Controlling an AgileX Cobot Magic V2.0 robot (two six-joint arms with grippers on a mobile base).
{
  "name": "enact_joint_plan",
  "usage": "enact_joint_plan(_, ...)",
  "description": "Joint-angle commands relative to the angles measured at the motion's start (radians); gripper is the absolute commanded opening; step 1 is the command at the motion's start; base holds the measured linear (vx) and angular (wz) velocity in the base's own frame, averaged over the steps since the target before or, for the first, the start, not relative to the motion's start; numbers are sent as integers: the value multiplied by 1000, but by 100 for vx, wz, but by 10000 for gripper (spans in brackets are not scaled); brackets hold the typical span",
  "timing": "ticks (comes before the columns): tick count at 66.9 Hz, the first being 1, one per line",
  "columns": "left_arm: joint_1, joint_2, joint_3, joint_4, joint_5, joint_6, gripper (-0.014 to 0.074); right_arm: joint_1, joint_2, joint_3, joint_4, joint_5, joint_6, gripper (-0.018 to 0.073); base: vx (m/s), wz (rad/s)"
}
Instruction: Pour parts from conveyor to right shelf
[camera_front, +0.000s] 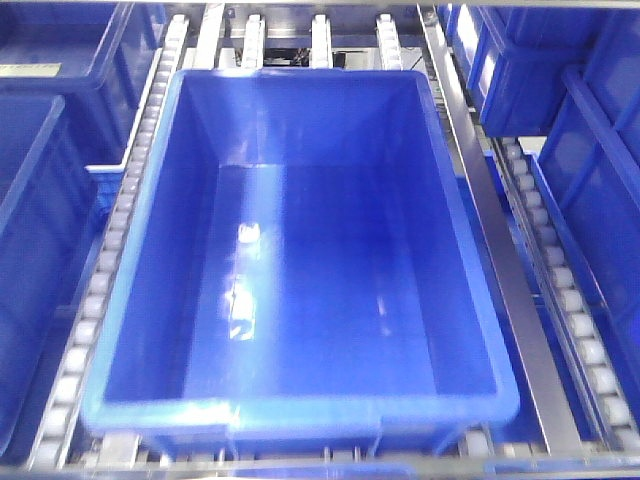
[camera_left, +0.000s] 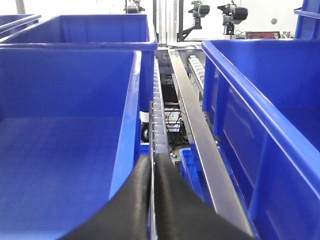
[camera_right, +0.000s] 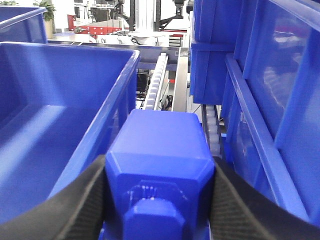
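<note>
Overhead, a large blue bin (camera_front: 160, 260) sits on the roller lane (camera_front: 95, 290), flanked on its right by a steel rail (camera_front: 500, 270) and hemmed in by neighbouring bins (camera_front: 40, 200) on both sides. Its floor shows streaks of glare and one pale spot; I cannot tell whether that spot is a reflection or a small part.

From my left wrist camera, the left gripper (camera_left: 151, 165) has its black fingers (camera_left: 130, 200) pressed together with only a hairline between them, and I see nothing held. It points along a roller strip (camera_left: 159, 115) and a metal bar (camera_left: 192, 115) that run between a left-hand tub (camera_left: 65, 85) and a right-hand tub (camera_left: 260, 100).

From my right wrist camera, the right gripper (camera_right: 159, 170) is clamped on a blue block (camera_right: 157, 135), a moulded plastic piece with bevelled corners. Each finger (camera_right: 70, 210) lies against one side of the block. The block fills the gap between an open tub (camera_right: 60, 90) on its left and the stacked bins (camera_right: 280, 75) on its right, with a second roller track (camera_right: 155, 80) running away beyond it. Whether the block belongs to a bin or stands alone, I cannot tell from this angle.
</note>
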Motion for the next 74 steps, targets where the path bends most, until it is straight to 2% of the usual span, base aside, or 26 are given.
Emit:
enact_joint_plan(1, 2, -5, -26, -6, -72, -7, -6, -4, 12, -28, 4, -78, -8, -9, 16, -3)
enact_joint_plan(74, 2, -5, -26, -6, -72, -7, -6, -4, 12, -28, 4, -78, -8, -9, 7, 2)
